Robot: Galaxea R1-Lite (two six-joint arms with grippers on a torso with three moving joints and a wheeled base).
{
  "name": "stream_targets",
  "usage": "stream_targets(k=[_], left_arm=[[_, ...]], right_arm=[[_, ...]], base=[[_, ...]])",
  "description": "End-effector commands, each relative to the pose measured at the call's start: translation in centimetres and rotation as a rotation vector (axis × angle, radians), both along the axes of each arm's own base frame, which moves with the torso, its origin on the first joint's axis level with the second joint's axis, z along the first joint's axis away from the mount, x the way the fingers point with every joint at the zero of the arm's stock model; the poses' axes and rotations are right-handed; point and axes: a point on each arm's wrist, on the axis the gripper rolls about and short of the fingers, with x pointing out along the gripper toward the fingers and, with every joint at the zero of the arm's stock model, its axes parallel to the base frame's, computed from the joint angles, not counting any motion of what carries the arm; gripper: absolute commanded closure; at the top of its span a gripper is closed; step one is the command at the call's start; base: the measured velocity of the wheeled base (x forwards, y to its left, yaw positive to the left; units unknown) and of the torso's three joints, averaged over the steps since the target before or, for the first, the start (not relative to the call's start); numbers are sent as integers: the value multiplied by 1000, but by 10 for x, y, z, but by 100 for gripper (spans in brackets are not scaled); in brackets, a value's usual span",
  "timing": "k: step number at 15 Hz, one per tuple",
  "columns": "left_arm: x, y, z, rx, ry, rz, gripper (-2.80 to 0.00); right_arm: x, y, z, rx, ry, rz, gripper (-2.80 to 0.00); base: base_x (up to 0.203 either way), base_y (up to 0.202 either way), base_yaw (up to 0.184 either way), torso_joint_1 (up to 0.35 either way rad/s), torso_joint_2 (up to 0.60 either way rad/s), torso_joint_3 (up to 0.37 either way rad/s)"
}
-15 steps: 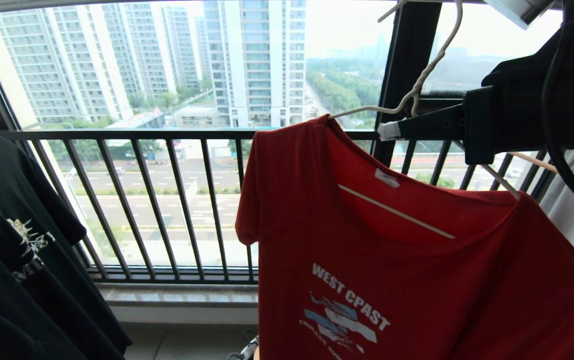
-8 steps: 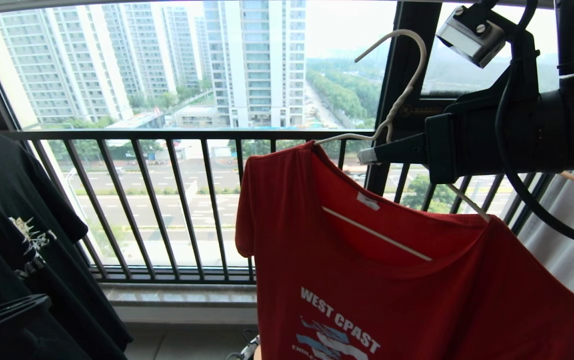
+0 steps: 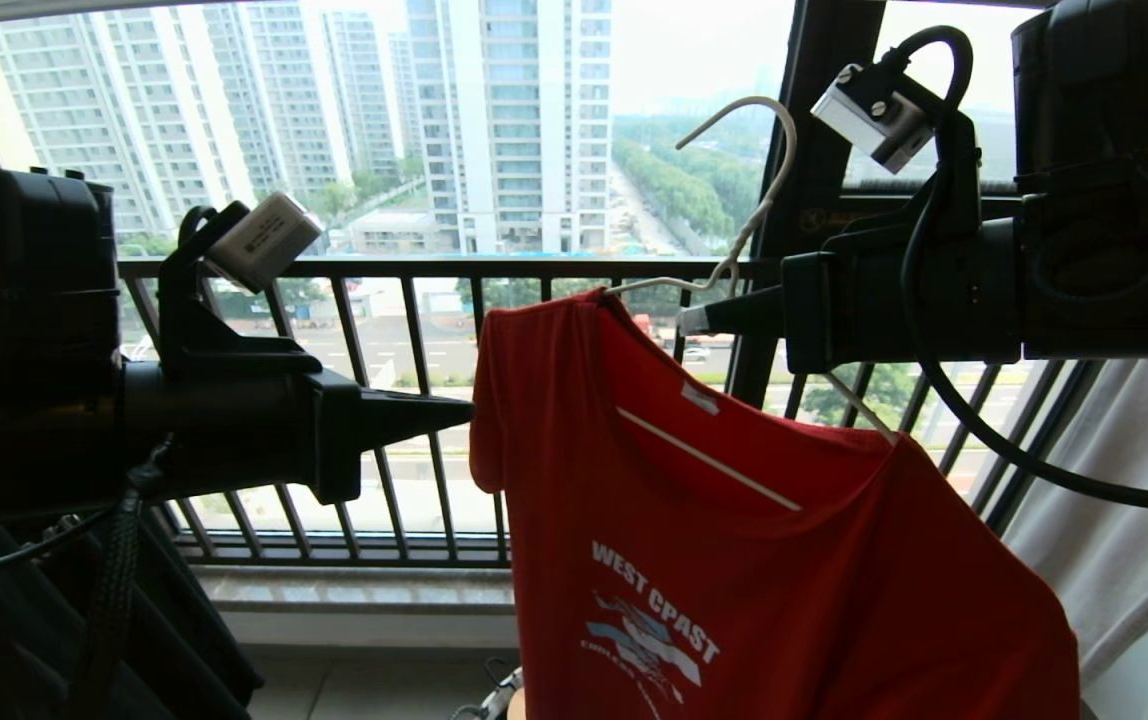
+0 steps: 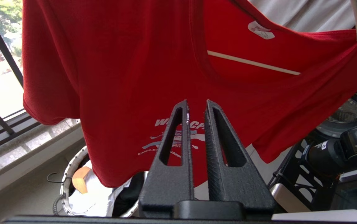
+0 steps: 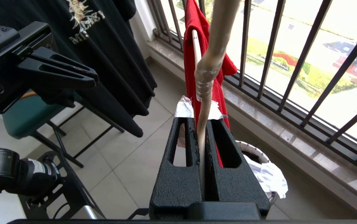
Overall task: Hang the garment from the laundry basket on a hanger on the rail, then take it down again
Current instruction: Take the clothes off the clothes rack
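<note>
Head view, hanger [image 3: 724, 270] hook up, bar sloping down rightward inside garment [image 3: 734, 560], right gripper [image 3: 696, 320] fingers pinching its neck

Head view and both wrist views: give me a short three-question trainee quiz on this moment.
1. True or false: the hanger is hooked on a rail.
2. Which gripper holds the hanger? A) left gripper B) right gripper C) neither
3. Fill in: the red T-shirt hangs above the ____ on the floor, seen in the left wrist view.

Key
1. False: its hook is free in the air.
2. B: shut on the wire below the hook; the left gripper points at the shirt, holding nothing.
3. laundry basket
</note>
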Motion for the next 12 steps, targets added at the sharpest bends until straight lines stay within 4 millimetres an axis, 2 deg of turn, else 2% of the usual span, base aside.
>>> stream_targets(k=[1,4,8,12], left_arm=[[30,-26,-17,43,66,52,-280],[22,-41,-4,14,49,131,-280],[26,-59,-4,62,12,303,-280],[25,-60,-3,74,-3,334,-280]], right_arm=[[3,10,-8,-12,25,23,0],[2,19,-13,-22,42,48,0],[-3,26,-13,-2,64,63,0],[-6,25,-11,1,60,66,0]], base=[[0,0,0,0,0,0],[0,0,0,0,0,0],[0,0,0,0,0,0],[0,0,0,0,0,0]])
